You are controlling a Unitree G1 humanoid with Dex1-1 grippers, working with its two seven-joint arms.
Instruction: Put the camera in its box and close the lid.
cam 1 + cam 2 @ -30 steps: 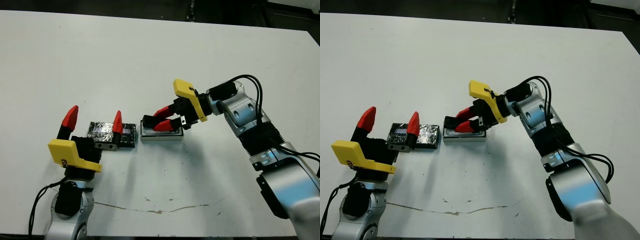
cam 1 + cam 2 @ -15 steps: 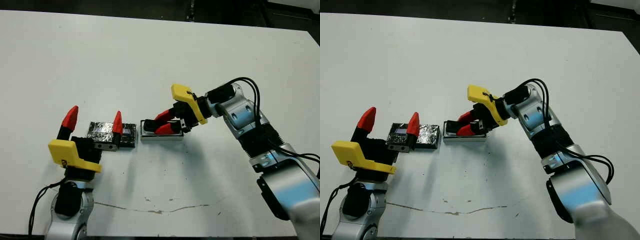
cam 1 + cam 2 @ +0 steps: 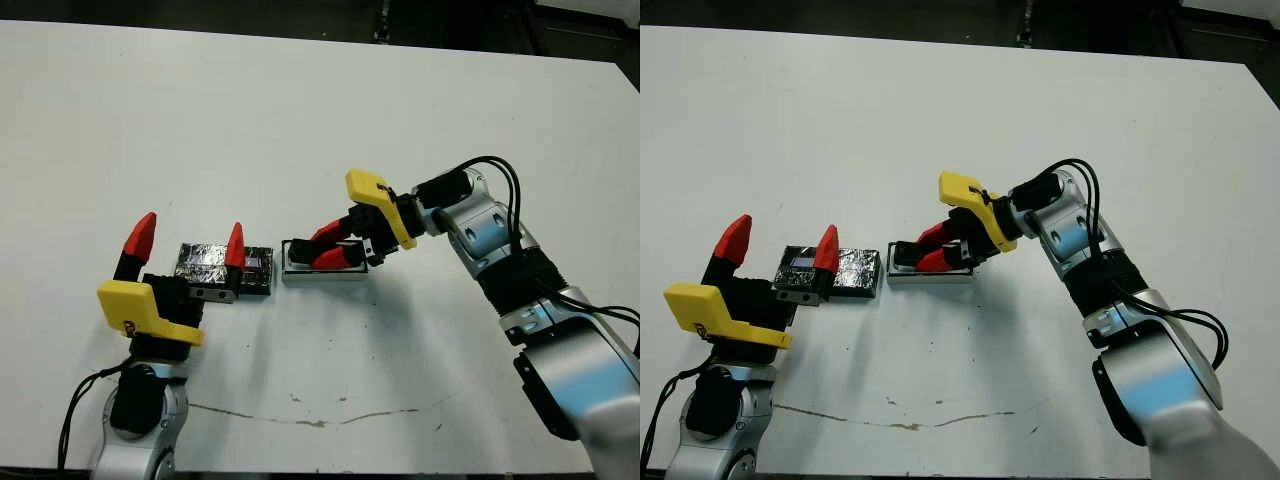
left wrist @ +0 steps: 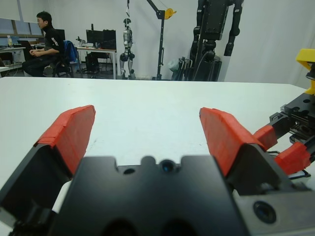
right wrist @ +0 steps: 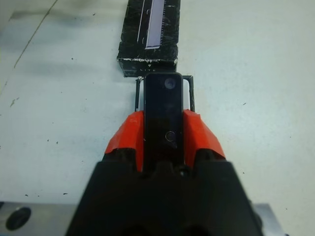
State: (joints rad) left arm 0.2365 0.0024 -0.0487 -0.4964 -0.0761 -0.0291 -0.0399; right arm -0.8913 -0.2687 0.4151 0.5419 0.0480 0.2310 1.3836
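Right end effector (image 5: 163,142) clamps camera (image 5: 163,105) over box (image 3: 322,272).

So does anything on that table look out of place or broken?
Nothing looks broken. The right gripper holds the camera over the box, lined up with it. The lid lies flat beside the box. Only a thin scuff marks the table.

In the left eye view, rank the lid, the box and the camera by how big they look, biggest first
1. The lid, though the left gripper covers part of it.
2. The box, close to the lid in size; the gap between them is unsure.
3. The camera, clearly the smallest, held in the right gripper over the box and partly hidden.
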